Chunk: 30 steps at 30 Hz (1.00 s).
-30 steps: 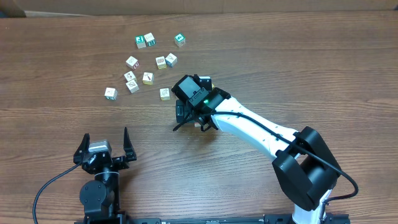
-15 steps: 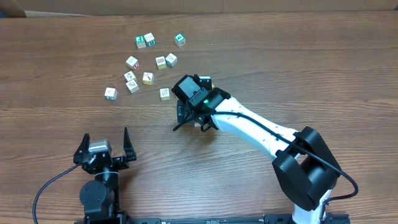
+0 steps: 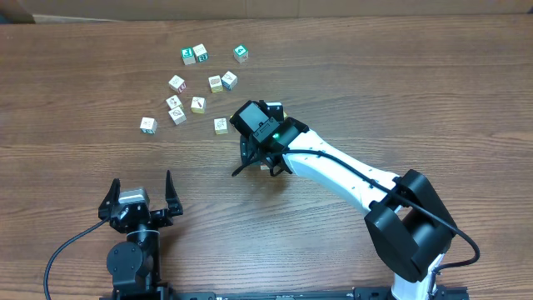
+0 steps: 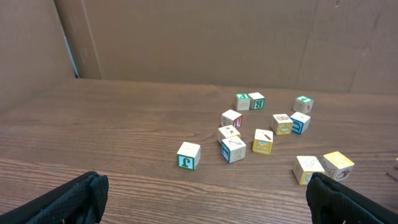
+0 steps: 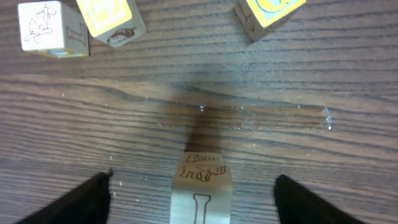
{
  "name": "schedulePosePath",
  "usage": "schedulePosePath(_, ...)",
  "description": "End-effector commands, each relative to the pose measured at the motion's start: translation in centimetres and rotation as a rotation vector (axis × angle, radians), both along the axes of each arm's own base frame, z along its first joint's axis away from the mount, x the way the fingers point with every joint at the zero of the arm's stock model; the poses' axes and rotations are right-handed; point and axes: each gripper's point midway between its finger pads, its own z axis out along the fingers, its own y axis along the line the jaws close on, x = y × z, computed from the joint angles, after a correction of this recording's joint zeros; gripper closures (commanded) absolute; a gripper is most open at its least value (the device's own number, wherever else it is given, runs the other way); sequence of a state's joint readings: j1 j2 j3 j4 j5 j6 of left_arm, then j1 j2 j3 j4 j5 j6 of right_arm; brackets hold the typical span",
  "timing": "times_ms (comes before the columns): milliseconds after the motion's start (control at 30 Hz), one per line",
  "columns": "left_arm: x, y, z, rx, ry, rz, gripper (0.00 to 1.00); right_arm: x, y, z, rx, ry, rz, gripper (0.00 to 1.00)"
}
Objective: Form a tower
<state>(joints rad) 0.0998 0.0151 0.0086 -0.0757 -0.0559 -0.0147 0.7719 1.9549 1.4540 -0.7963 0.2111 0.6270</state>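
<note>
A stacked tower shows between my right gripper's fingers. A pale wooden cube (image 5: 200, 193) with a letter on top and an animal drawing on its side sits on another cube. My right gripper (image 5: 193, 198) is open around it, one dark finger (image 5: 84, 200) to the left and the other to the right, with table showing on both sides. From overhead the right gripper (image 3: 260, 160) points down at mid-table, mostly covering that cube. My left gripper (image 3: 140, 193) rests open near the front left with nothing between its fingers (image 4: 68, 200).
Several loose cubes (image 3: 197, 104) lie scattered at the back left, green-faced ones (image 3: 188, 56) farthest back. A yellow cube (image 3: 278, 108) sits just behind the right wrist. Two yellow-faced cubes (image 5: 111, 18) and a pale one (image 5: 50, 28) lie beyond the right gripper.
The right gripper's fingers have drawn closer together around the pale cube. Both arms otherwise stay in place, and the cubes have not moved.
</note>
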Motion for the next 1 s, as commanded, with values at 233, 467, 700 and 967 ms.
schedulePosePath(233, -0.02, -0.07, 0.11, 0.023, -0.005, -0.005, 0.01, 0.90, 0.06, 2.14, 0.015, -0.049, 0.018, 0.32)
schedulePosePath(467, -0.02, -0.07, 0.11, 0.023, -0.005, -0.005, 0.00, 0.73, -0.11, 2.00, 0.007, -0.040, 0.018, 0.38)
schedulePosePath(700, -0.02, -0.07, 0.11, 0.023, -0.005, -0.005, 0.00, 0.21, -0.30, 1.76, -0.008, -0.023, 0.023, 0.43)
schedulePosePath(967, -0.02, -0.07, 0.11, 0.023, -0.005, -0.005, 0.00, -0.04, -0.54, 1.25, -0.016, -0.015, 0.023, 0.52)
